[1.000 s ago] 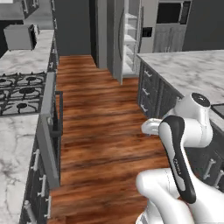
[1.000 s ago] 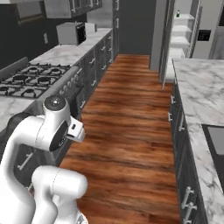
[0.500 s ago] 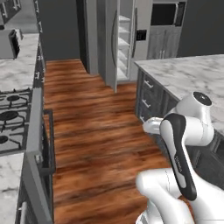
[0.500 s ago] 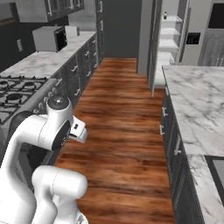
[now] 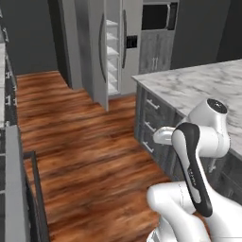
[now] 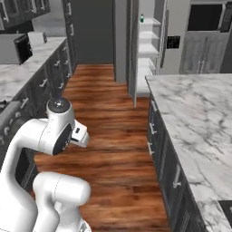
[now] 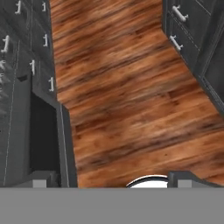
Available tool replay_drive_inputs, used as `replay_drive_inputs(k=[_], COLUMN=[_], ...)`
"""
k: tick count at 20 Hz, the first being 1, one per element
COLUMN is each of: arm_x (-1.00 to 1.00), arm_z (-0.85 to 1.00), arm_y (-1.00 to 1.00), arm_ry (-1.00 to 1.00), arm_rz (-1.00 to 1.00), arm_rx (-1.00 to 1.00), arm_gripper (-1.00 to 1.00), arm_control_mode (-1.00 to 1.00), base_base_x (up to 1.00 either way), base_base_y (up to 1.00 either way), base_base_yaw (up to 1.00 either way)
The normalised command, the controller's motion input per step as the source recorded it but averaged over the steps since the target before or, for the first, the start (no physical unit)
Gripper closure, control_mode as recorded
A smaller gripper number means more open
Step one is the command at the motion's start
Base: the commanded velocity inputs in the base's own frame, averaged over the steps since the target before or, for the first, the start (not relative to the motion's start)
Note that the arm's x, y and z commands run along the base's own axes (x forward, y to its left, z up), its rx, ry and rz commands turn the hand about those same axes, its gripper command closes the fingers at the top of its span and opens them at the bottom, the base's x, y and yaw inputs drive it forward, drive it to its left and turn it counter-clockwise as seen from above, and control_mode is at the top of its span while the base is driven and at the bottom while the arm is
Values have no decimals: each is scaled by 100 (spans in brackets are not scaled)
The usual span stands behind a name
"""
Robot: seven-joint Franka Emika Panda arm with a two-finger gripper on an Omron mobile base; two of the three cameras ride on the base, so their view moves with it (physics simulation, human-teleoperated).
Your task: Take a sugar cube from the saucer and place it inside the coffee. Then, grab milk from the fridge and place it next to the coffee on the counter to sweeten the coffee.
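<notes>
The fridge [image 5: 112, 56] [image 6: 149, 45] stands ahead with its door [image 5: 101, 49] swung open and white shelves showing. A small white and green milk carton [image 6: 142, 18] sits on a high shelf. The marble counter [image 5: 198, 85] [image 6: 199, 122] runs along the right. My gripper [image 7: 114, 180] is open over the wooden floor with nothing between its fingertips [image 7: 41, 179]. The arm is folded close to the base, its hand [image 5: 163, 135] [image 6: 79, 135] held over the aisle. The sugar cube, saucer and coffee are out of view.
Dark grey cabinets with silver handles [image 7: 186, 30] line both sides of the wooden aisle [image 5: 85, 142]. A second marble counter with a black appliance [image 6: 13, 47] runs along the left. A black oven front [image 7: 43, 131] stands close by.
The base has driven and turned toward the fridge, so the whole scene shifted: the stove has mostly left view and the fridge looms larger. The arm's pose is unchanged.
</notes>
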Motion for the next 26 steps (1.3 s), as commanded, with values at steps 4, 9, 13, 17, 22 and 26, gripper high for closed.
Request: replay_drive_inputs(k=[4,9,13,17,22,26], arm_x=[0,0,0,0,0,0], arm_z=[0,0,0,0,0,0], arm_y=[0,0,0,0,0,0], arm_ry=[0,0,0,0,0,0], arm_rz=[0,0,0,0,0,0], arm_rx=[0,0,0,0,0,0], arm_gripper=[-100,-100,-100,-100,-100,-100], arm_control_mode=[100,100,100,100,100,100], base_base_x=[100,100,100,100,100,100], base_base_y=[22,45,53,55,59,63], base_base_yaw=[-38,-31,-25,-25,-25,-27])
